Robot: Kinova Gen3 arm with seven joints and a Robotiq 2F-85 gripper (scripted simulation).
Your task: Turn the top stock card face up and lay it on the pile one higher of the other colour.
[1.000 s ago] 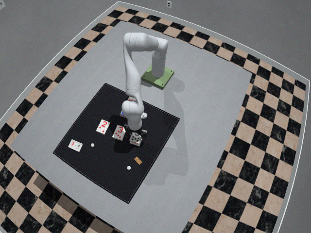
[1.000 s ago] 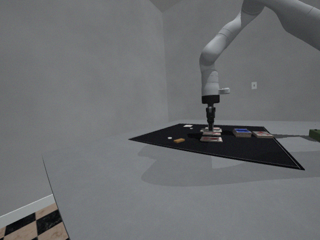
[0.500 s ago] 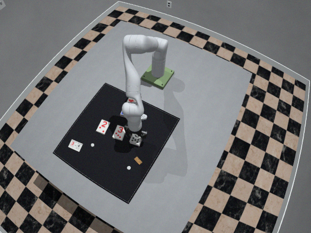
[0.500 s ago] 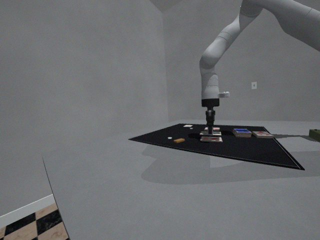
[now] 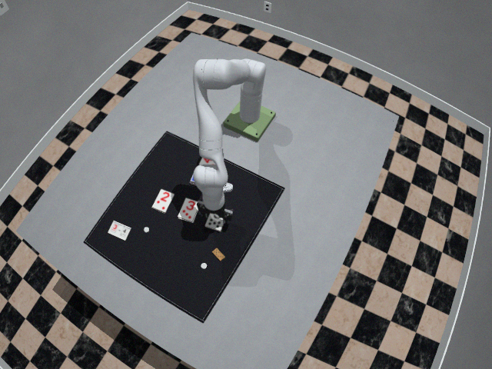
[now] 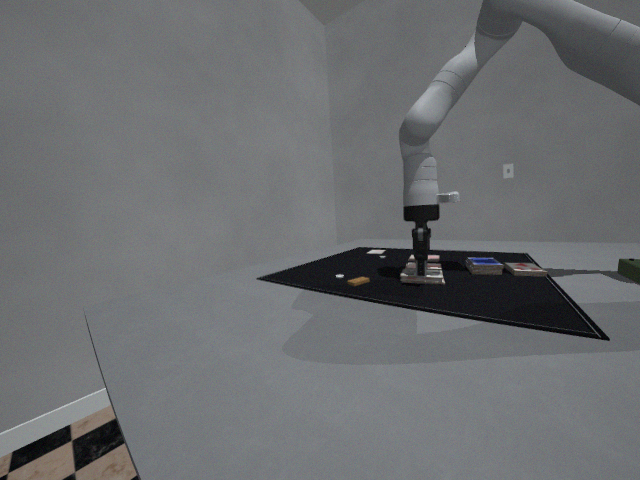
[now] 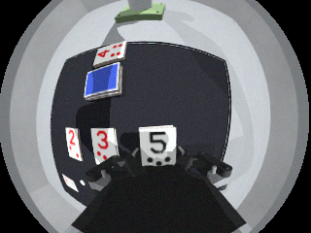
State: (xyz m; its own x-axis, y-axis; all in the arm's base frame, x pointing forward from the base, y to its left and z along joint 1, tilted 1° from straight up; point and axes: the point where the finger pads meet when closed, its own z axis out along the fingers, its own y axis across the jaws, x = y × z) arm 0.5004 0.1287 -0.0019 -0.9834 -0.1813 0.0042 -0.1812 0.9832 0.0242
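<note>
My gripper [image 5: 214, 215] [image 6: 421, 272] [image 7: 158, 152] points straight down and is shut on a face-up black five card [image 5: 214, 224] [image 7: 167, 146], held across its width. The five lies flat over a card pile [image 6: 408, 281] and hides that pile's top; a white edge shows behind it in the wrist view. I cannot tell if there is a gap. The blue-backed stock [image 6: 483, 261] [image 7: 103, 80] is face down. A red three [image 5: 189, 209] [image 7: 103, 141] and a red two [image 5: 162, 200] [image 7: 73, 143] top the piles beside it.
A red four pile [image 6: 524, 268] [image 7: 111, 52] is beyond the stock, towards the arm's base. On the black mat [image 5: 167, 262] are a small printed 3-4 card [image 5: 119, 230], an orange domino-like tile [image 5: 217, 254] [image 6: 358, 281] and two white discs [image 5: 146, 229] [image 5: 204, 265].
</note>
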